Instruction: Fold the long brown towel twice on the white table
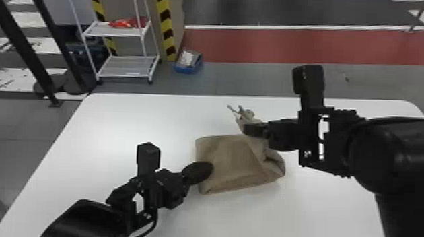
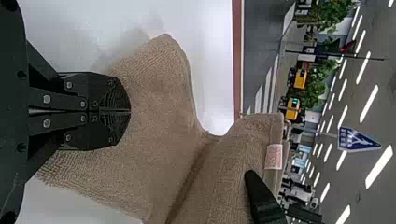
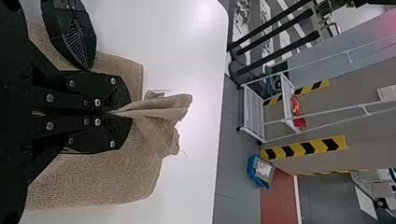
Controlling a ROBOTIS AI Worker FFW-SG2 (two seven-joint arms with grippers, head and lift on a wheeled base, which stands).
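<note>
1. Brown towel cloth, thin and gathered into pleats, is clamped between the flat black fingers of the right gripper; its bunched end sticks out past the tips in a small crumpled tuft.
2. The left gripper has its two rounded black fingertips together, over the towel's near left part. A ribbed pattern marks their surface.
3. Around them the towel lies in a squarish, layered bundle at the middle of the table, its weave soft and finely looped. Its right side curls into a thick, rounded fold, and the far part rises to the right gripper.
4. On the cloth, in the left wrist view, a small pale label carries reddish print too small to read; it sits near a hemmed edge.
5. The white table is smooth and matte, with rounded far corners.
6. Beyond it stand a white metal cart with thin posts, yellow-and-black striped strips and a blue bin on the grey floor, just before a red floor band.
</note>
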